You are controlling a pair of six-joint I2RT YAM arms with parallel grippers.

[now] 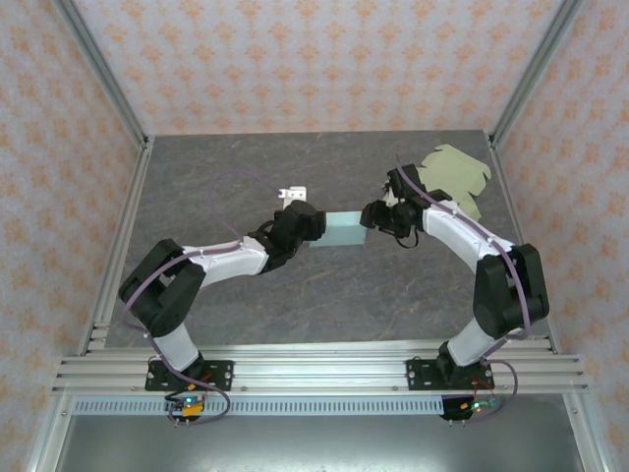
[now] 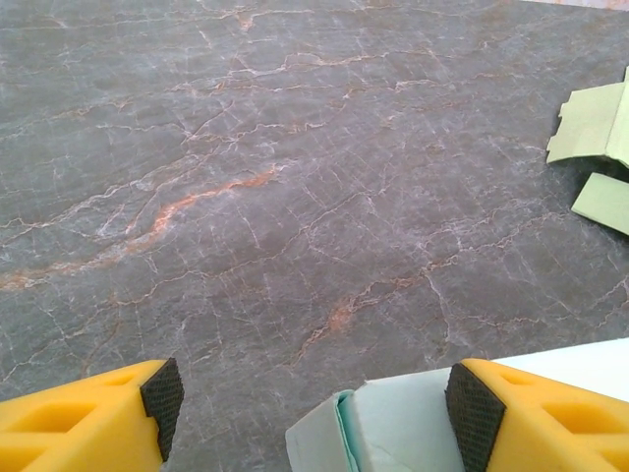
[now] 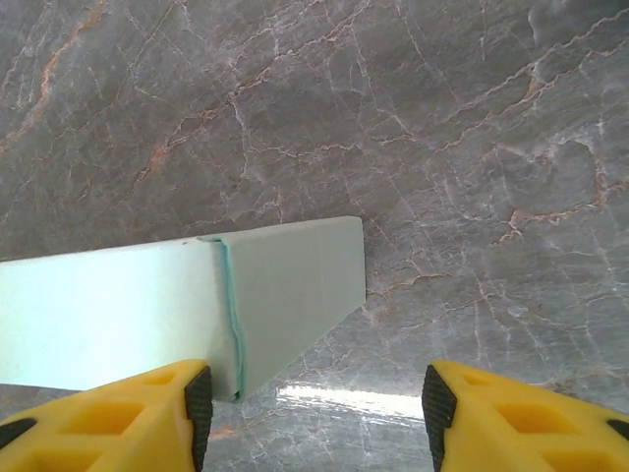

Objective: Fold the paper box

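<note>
Currently the paper box [image 1: 339, 232] sits on the grey marbled table [image 1: 295, 305], bridging the gap between the two sets of fingers. It is pale mint card, long and low, with its sides closed. A darker teal seam runs across it where one panel overlaps the next. The end panel beyond the seam reads greyer, in shade. The inside of the box is not visible.

On the left gripper [image 1: 311, 228] the jaws stand apart. In the left wrist view one box corner pokes in between the yellow fingers [image 2: 536, 418]. It lies against the black pad [image 2: 470, 413] of the right-hand one in that view, and bare table separates it from the other pad. Not clamped.

On the right gripper [image 1: 373, 216] the jaws are also spread. In the right wrist view the box end lies just ahead of the left-hand fingertip [image 3: 200, 408], with the seam in line with it. Contact there: cannot tell. A wide stretch of table lies between the box and the opposite finger. Nothing gripped.

A flat pale green paper sheet [image 1: 454, 175] with cut tabs lies on the table beyond the right fingers, apart from the box. Two of its tabs show far ahead and to the right of the left fingers.
</note>
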